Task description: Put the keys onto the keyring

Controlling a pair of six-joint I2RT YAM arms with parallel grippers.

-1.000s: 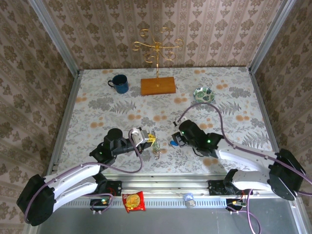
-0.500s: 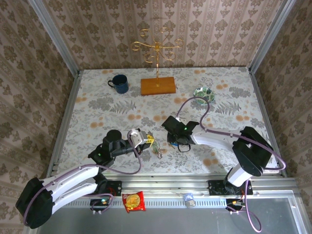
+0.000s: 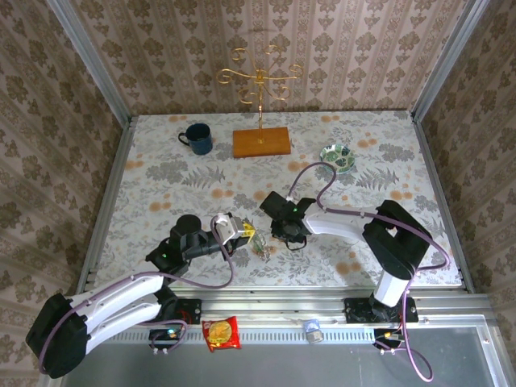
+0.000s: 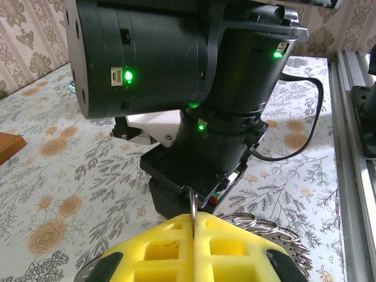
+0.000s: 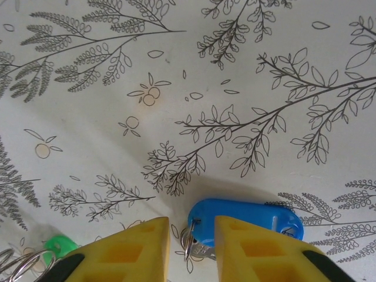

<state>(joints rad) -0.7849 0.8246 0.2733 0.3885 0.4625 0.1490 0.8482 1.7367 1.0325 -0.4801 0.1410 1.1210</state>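
Right arm (image 3: 355,219) has shifted slightly to the left since a second ago, folding across the middle of the table (image 3: 161,173), and its head now sits right next to the left arm's (image 3: 121,286) tip. The left arm has barely shifted at all.

Down on the right wrist view, the right gripper (image 5: 191,226) hangs over the flowered cloth with its yellow fingers (image 5: 132,247) apart and a clear gap between them. The blue key (image 5: 252,216) lies flat on the table at that gap: its rounded end with a small metal loop pokes into the gap, and the rest of the blue head runs off behind the right-hand finger. Nothing is gripped yet, and whether a finger touches the plastic, I can't tell. Off at the lower left corner of that view, the green key (image 5: 59,244) peeks out, with a bit of wire ring beside it.

Over to the left wrist view: the left gripper (image 4: 194,217) is closed tight, yellow pads together, with a thin metal wire standing up from the seam. That wire belongs to the keyring (image 4: 258,224), whose coils spread out just right of the fingers. The right arm's black wrist looms just beyond it, green lights on.

From above, the keyring (image 3: 260,248) hangs at the left gripper's tip, between the two arms.
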